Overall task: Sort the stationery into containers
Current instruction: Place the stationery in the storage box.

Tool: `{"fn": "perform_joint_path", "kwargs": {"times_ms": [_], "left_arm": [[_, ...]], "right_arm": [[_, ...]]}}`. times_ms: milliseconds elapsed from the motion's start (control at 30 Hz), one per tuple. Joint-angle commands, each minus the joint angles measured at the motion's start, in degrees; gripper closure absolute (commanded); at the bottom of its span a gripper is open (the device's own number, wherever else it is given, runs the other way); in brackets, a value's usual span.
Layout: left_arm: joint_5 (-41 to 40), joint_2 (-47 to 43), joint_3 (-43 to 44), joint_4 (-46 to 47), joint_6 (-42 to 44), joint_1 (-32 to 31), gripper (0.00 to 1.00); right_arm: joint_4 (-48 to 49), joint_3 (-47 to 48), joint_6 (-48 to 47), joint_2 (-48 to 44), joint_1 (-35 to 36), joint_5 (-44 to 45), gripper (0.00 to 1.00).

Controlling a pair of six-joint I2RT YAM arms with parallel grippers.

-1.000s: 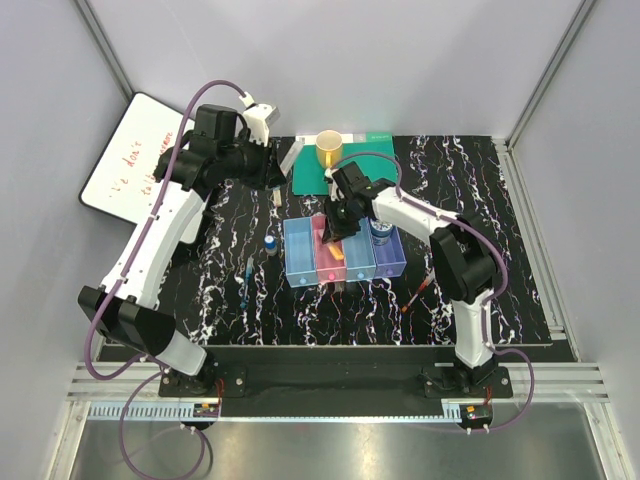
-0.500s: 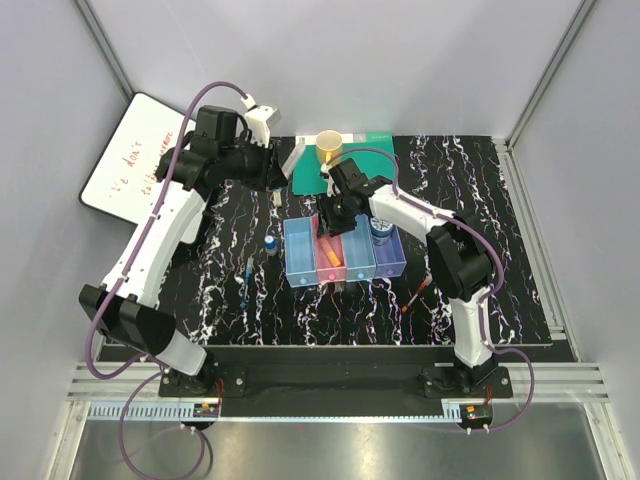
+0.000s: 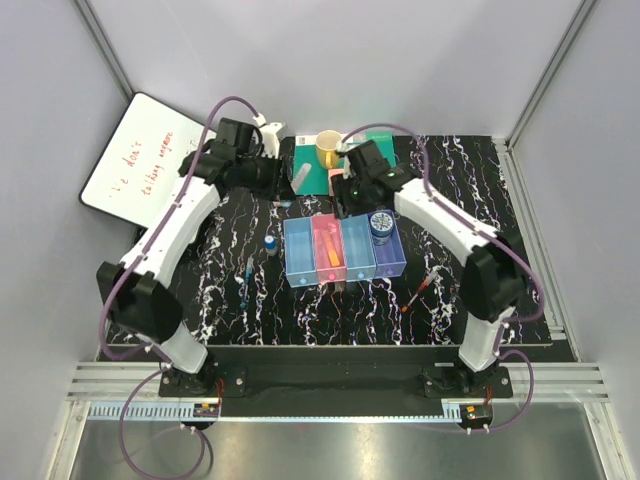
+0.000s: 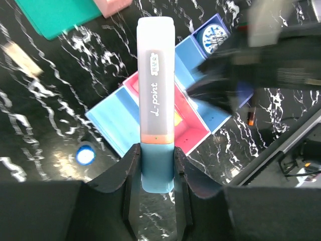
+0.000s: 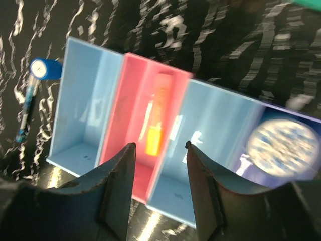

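Note:
My left gripper (image 4: 156, 165) is shut on the teal end of a teal marker (image 4: 155, 95) with a frosted cap, held in the air left of the yellow cup. In the top view this gripper (image 3: 287, 176) and marker (image 3: 301, 178) are behind the containers (image 3: 298, 255). My right gripper (image 5: 159, 145) stands open and empty above the pink tray (image 5: 128, 100), where an orange marker (image 5: 154, 135) lies. The round patterned tin (image 3: 381, 224) sits in the purple tray (image 3: 392, 262). On the table lie a blue-capped bottle (image 3: 271, 243), a blue pen (image 3: 247, 272) and a red pen (image 3: 420, 290).
A yellow cup (image 3: 329, 148) stands on a green mat (image 3: 372, 160) behind the trays. A whiteboard (image 3: 130, 165) leans at the far left. A beige eraser (image 3: 275, 198) lies left of the trays.
My right gripper opened, left the orange marker in the pink tray and drew back toward the far side. The left arm lowered the teal marker.

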Motion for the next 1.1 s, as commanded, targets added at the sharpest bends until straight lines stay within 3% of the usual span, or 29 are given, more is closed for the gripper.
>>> {"fn": "perform_joint_path", "kwargs": {"times_ms": [0, 267, 567, 800, 1067], "left_arm": [[3.31, 5.09, -1.4, 4.63, -7.3, -1.1, 1.0], [-0.12, 10.64, -3.42, 9.64, -15.4, -7.42, 1.0], [-11.89, 9.32, -11.77, 12.72, -19.53, -13.58, 1.0], [-17.87, 11.7, -12.74, 11.4, -22.7, -15.51, 1.0], [-18.76, 15.73, -12.13, 11.14, -23.67, -16.66, 1.0]], "right_arm": [[-5.0, 0.88, -3.48, -8.31, -3.27, 10.85, 0.47], [-6.5, 3.25, -5.33, -12.62, -9.51, 16.13, 0.45], [-3.77, 4.4, -6.82, -15.17, -11.28, 17.71, 0.44], [-3.24, 4.14, -6.91, -16.49, -11.54, 17.54, 0.44], [-3.16, 2.64, -7.0, -18.42, -11.63, 16.92, 0.43]]}}
